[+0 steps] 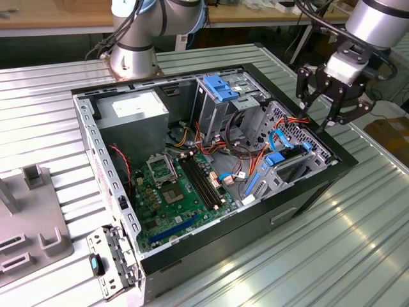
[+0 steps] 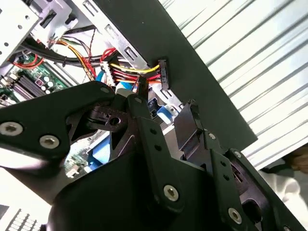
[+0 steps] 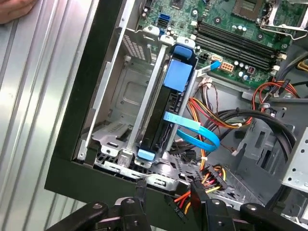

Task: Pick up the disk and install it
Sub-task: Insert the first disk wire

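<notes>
The disk [image 3: 162, 120] stands on edge in a slot of the metal drive cage [image 3: 122, 96] at the corner of the open computer case, with its bright blue carrier [image 3: 175, 74] around it. It also appears in the exterior view as the disk [image 1: 289, 164], at the case's right end. My gripper [image 1: 315, 123] hangs just above that cage, open, with nothing between its black fingers [image 1: 300, 102]. In both wrist views the gripper [image 3: 168, 190] [image 2: 166, 94] sits close to a power plug [image 2: 162, 71] on red, yellow and black wires.
The case [image 1: 300, 204] lies open on a ribbed metal table [image 1: 358, 256], showing the motherboard [image 1: 176, 185], the power supply [image 1: 131, 109] and loose cables [image 3: 207, 115]. A light-blue bracket [image 1: 220, 88] sits in the upper bay. A grey fixture [image 1: 32, 217] stands at the exterior view's left. A hand [image 3: 14, 9] rests on the table.
</notes>
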You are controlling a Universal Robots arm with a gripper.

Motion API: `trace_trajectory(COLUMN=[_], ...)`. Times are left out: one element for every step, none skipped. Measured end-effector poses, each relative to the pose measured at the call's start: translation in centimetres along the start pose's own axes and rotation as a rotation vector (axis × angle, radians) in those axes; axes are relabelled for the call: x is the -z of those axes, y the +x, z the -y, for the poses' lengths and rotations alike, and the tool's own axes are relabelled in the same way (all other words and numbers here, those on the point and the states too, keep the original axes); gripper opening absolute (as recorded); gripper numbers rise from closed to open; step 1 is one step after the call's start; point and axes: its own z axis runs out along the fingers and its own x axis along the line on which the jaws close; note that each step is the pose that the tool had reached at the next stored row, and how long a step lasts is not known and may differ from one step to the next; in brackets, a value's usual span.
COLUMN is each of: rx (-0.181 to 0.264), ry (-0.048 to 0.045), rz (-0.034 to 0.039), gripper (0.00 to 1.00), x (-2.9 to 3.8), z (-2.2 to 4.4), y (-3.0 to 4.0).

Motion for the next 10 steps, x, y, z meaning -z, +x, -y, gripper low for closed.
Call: trace_trajectory(rx=[0.026, 0.052, 0.062, 0.070, 0.078, 0.078, 0.079, 0.079, 0.080, 0.086], ry=[0.0009, 0.0017, 0.0021, 0.0023, 0.0026, 0.0026, 0.0026, 0.0026, 0.0027, 0.0029], rz=[0.0018, 0.0037, 0.0044, 0.0048, 0.0055, 0.0055, 0.0055, 0.0055, 0.0056, 0.0061], gripper=[0.49, 0.49, 0.49, 0.49, 0.49, 0.49, 0.49, 0.49, 0.49, 0.49], x=[-0.04, -0.10, -0.12, -0.14, -0.19, -0.19, -0.19, -0.19, -0.19, -0.19], z=[0.10, 0.20, 0.26, 0.38, 0.75, 0.77, 0.77, 0.77, 0.77, 0.79], y=[0.04, 0.07, 0.10, 0.15, 0.24, 0.24, 0.24, 0.24, 0.24, 0.24])
